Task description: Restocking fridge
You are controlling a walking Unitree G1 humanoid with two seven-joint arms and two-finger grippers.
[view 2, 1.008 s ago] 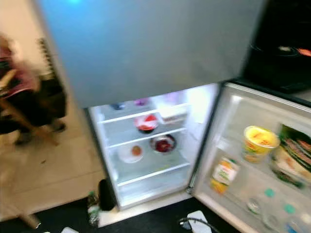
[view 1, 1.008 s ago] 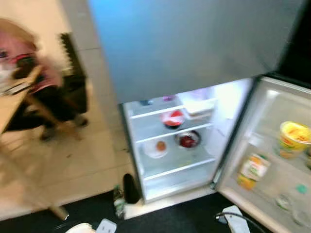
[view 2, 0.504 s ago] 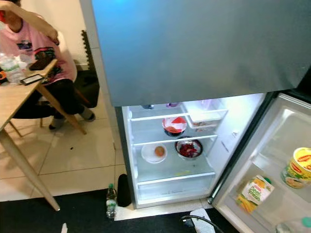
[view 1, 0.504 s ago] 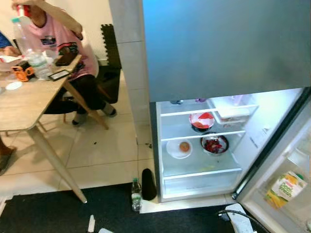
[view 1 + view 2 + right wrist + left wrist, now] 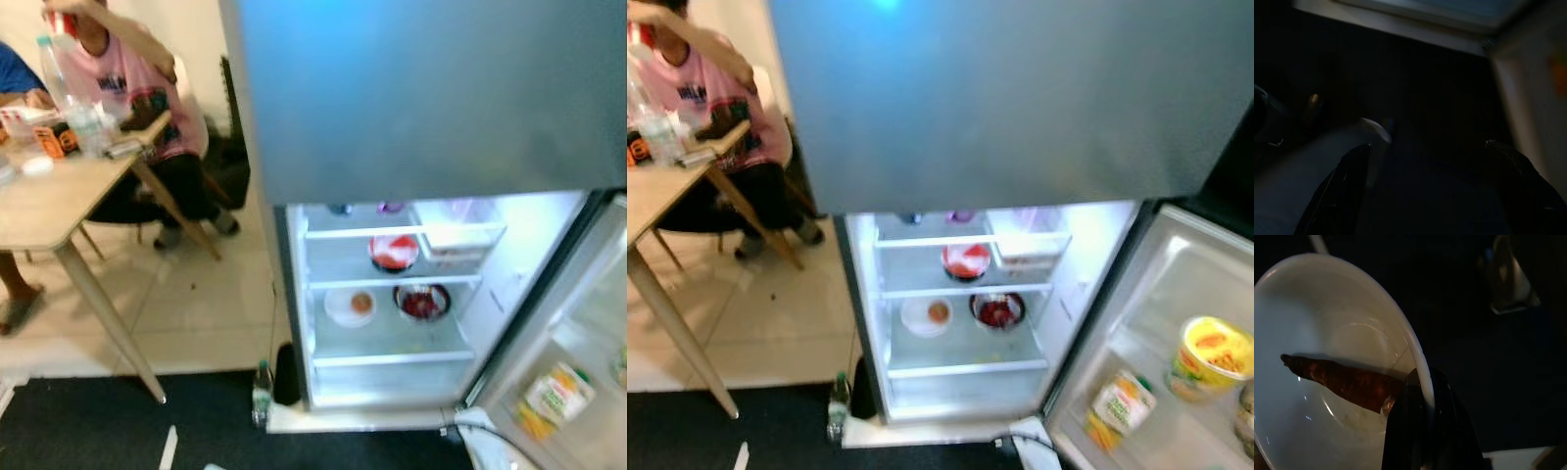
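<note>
A white bowl (image 5: pixel 1327 357) is pinched at its rim by the left gripper (image 5: pixel 1422 431), one black finger inside the rim and one outside. A dark reddish-brown piece of food (image 5: pixel 1342 379) lies in the bowl, its end touching the inner finger. Dark floor is seen beyond the fingers.

The right gripper (image 5: pixel 1427 191) is held with its fingers (image 5: pixel 1339 191) spread wide, nothing between them; past the fingertips a dark mat and the pale lower edge of the fridge are made out, blurred.

The fridge (image 5: pixel 960 304) is seen open, lit inside, its door (image 5: pixel 1176 343) swung to the robot's right. On the shelves a red-and-white bowl (image 5: pixel 966 260), a clear container (image 5: pixel 1029 243), a white plate with an orange item (image 5: pixel 926 315) and a bowl of dark red food (image 5: pixel 997 311) are seen. A yellow tub (image 5: pixel 1208 357) and a carton (image 5: pixel 1117 403) are held in the door.

A bottle (image 5: pixel 837 403) stands on the floor beside the fridge. A person in a pink shirt (image 5: pixel 122 83) is seated at a wooden surface (image 5: pixel 44 201).
</note>
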